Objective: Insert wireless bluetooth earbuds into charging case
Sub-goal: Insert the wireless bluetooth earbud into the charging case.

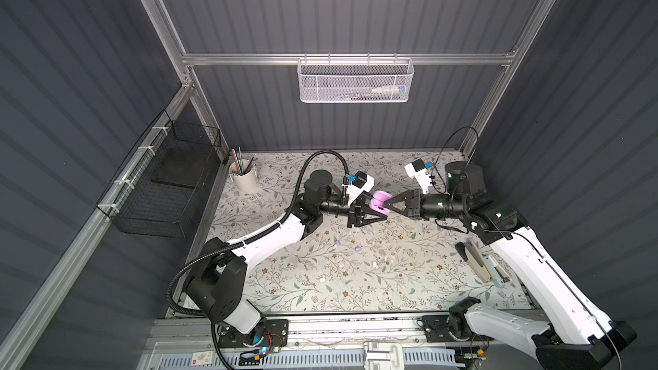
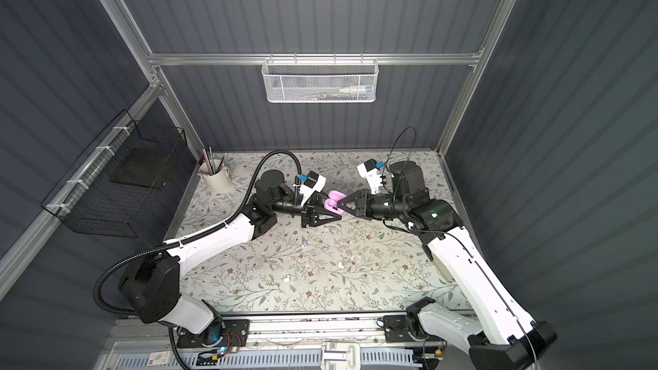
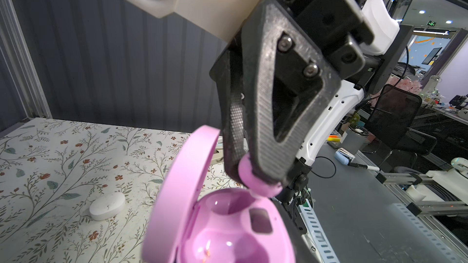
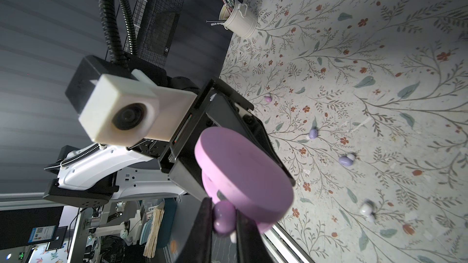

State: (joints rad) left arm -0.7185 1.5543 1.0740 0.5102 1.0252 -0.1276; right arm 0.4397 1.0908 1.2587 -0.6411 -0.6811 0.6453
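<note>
A pink charging case (image 1: 378,201) (image 2: 334,199) hangs above the table's far middle with its lid open. My left gripper (image 1: 374,212) is shut on its base. In the left wrist view the lid (image 3: 177,185) stands up and both pockets (image 3: 228,226) are bare. My right gripper (image 4: 224,222) is shut on a pink earbud (image 4: 222,213) (image 3: 258,185), which sits at the rim of one pocket. Loose earbuds lie on the table: a pink one (image 4: 268,98), two lavender (image 4: 313,134) (image 4: 345,160) and a white one (image 4: 366,208).
A closed white oval case (image 3: 107,206) lies on the floral table cover. A pen cup (image 1: 245,176) stands at the back left, beside a black wire basket (image 1: 167,186). A white mesh basket (image 1: 356,80) hangs on the back rail. Desk tools (image 1: 479,261) lie under my right arm.
</note>
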